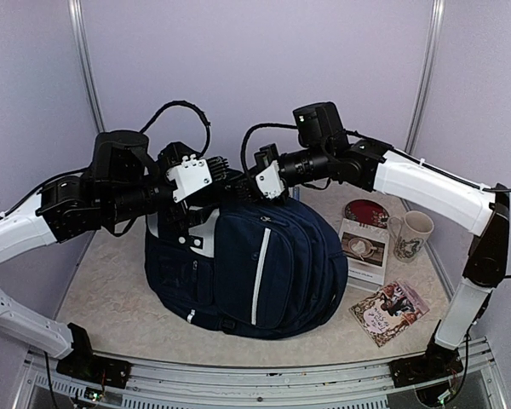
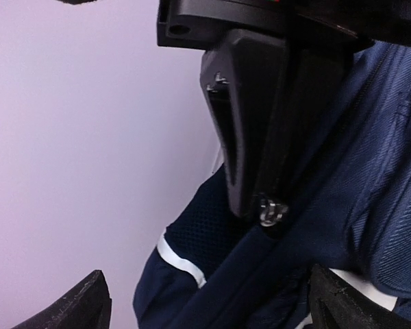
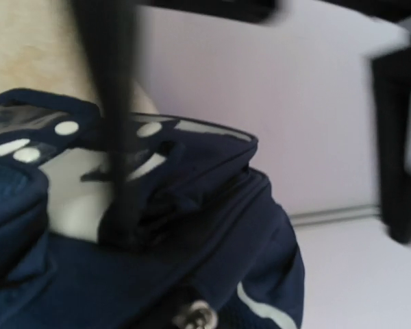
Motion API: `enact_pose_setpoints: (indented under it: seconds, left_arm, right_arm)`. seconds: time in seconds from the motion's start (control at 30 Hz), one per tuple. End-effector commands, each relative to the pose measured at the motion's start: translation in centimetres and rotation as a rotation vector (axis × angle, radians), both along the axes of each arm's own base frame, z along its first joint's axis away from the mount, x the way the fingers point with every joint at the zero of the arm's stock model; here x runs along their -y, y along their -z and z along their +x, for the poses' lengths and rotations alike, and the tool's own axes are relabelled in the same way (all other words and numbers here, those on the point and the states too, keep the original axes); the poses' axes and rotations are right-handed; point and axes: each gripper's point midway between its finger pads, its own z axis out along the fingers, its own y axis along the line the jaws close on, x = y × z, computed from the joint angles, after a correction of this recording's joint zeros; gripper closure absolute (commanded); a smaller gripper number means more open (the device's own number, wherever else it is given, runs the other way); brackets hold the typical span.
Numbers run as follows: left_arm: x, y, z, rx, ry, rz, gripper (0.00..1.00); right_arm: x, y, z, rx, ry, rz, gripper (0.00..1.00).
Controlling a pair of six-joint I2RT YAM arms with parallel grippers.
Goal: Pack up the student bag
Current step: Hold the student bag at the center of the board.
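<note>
Pale lilac wall panels (image 1: pixel 255 68) close in the booth behind the jaws and to either side of them. The panels meet at slim metal uprights (image 1: pixel 83 51) in the rear corners. Below the jaws lies a beige, marbled tabletop (image 1: pixel 111 290). An aluminium frame rail (image 1: pixel 264 375) edges it on the near side. The light is soft and even, and shadows are faint.

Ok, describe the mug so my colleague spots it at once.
Find the big navy student bag in the middle, then the small items to its right. The mug stands at that group's far right. It alone is cream, with a handle; nearby are the upright white box, red disc and flat illustrated booklet.
</note>
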Motion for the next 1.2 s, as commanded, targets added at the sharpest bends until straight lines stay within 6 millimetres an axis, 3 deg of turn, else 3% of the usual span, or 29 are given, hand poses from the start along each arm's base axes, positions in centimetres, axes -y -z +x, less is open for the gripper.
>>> enact_pose_setpoints:
  seconds: [0.0,0.2,0.3,0.67,1.0,1.17]
  left_arm:
    - [-1.2,-0.4,-0.5,-0.081,0.074,0.017,0.04]
    - [-1.9,0.9,0.1,-0.217,0.168,0.038,0.06]
    - [-1.0,2.0,-0.3,-0.277,0.225,0.059,0.06]
    - [0.5,5.6,-1.8,-0.415,0.322,0.132,0.05]
    - [0.4,3.2,-6.3,-0.452,0.5,0.05,0.05]
    - [0.3,4.6,-5.7,-0.469,0.461,0.073,0.05]
  right_arm:
    - [0.5,-6.4,-2.7,0.133,-0.061,0.153,1.0]
    - [0.0,-6.3,-4.7,0.158,-0.096,0.14,1.0]
    - [-0.1,-6.3,-5.1,0.167,-0.1,0.141,1.0]
    - [0.0,-6.5,-5.2,0.191,-0.082,0.153,1.0]
    - [0.0,-6.1,-4.5,0.211,-0.045,0.151,1.0]
    - [0.0,-6.0,-4.5,0.208,-0.048,0.151,1.0]
